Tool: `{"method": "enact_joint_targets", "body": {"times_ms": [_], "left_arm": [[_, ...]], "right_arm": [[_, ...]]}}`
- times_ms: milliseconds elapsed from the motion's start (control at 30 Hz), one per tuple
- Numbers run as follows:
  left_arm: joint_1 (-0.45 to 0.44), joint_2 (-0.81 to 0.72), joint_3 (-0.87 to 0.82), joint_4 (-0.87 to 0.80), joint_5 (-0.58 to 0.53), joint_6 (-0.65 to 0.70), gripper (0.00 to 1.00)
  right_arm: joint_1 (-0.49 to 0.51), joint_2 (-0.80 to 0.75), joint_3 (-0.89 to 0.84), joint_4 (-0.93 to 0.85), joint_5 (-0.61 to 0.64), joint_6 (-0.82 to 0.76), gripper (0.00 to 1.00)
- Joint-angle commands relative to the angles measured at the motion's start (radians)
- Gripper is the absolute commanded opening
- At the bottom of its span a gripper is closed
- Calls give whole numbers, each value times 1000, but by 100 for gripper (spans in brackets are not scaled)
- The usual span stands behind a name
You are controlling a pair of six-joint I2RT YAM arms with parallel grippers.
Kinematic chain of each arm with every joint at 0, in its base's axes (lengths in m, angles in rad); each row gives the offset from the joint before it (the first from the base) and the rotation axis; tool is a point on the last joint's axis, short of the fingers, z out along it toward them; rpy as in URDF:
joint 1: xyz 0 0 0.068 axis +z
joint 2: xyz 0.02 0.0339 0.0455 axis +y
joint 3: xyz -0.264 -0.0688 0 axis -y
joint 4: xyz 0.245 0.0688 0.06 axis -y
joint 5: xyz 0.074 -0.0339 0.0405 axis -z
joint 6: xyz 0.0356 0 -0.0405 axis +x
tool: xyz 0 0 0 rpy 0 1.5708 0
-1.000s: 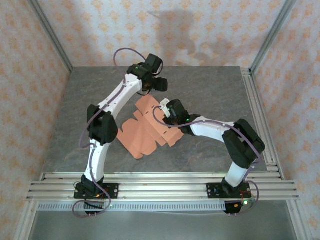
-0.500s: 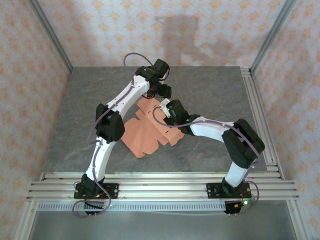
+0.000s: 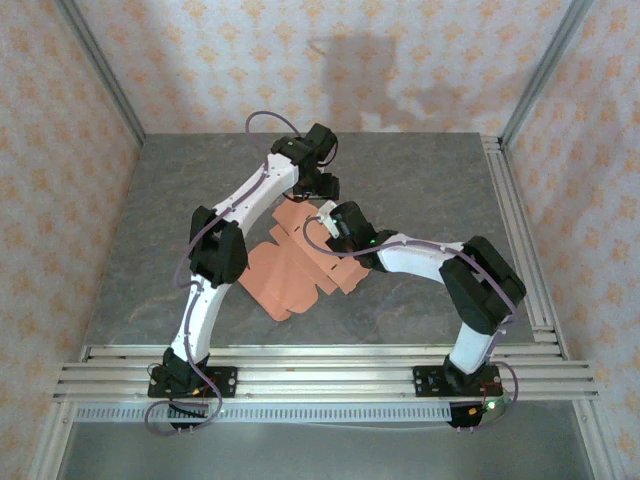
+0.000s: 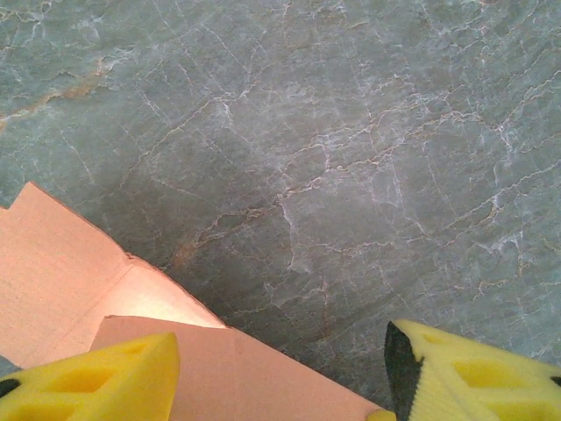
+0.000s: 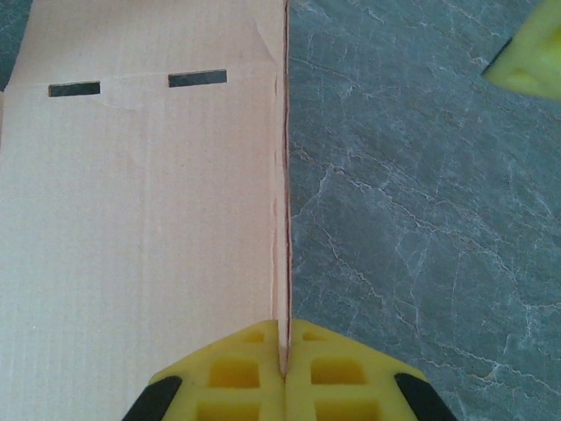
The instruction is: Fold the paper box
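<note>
At the centre of the grey, veined stone-look table (image 3: 430, 180), the paper box (image 3: 290, 270) lies as a flat, salmon-coloured die-cut sheet of thin card with a few narrow slits. The right gripper (image 5: 283, 351) has its yellow foam pads clamped on the sheet's straight edge. The left gripper (image 4: 280, 386) hangs with its pads apart above a far corner flap.

Paper box (image 3: 283, 278) — salmon sheet, a few slits

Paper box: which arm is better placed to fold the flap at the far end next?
Left, probably. The left gripper is open over a flap of the paper box at the sheet's far end. The right gripper is shut on a side edge, so it is busy holding.
</note>
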Motion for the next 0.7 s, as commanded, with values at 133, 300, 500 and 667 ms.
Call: {"method": "enact_joint_targets", "body": {"times_ms": [133, 300, 500, 667], "left_arm": [[1, 10, 88, -115, -20, 12, 73], [3, 33, 120, -128, 6, -9, 72], [17, 19, 94, -132, 3, -36, 67], [30, 6, 86, -145, -19, -45, 64]], "right_arm": [[-9, -13, 28, 90, 27, 3, 0], [-11, -16, 12, 131, 11, 16, 0], [-31, -27, 3, 152, -64, 62, 0], [-49, -43, -22, 180, -117, 89, 0]]}}
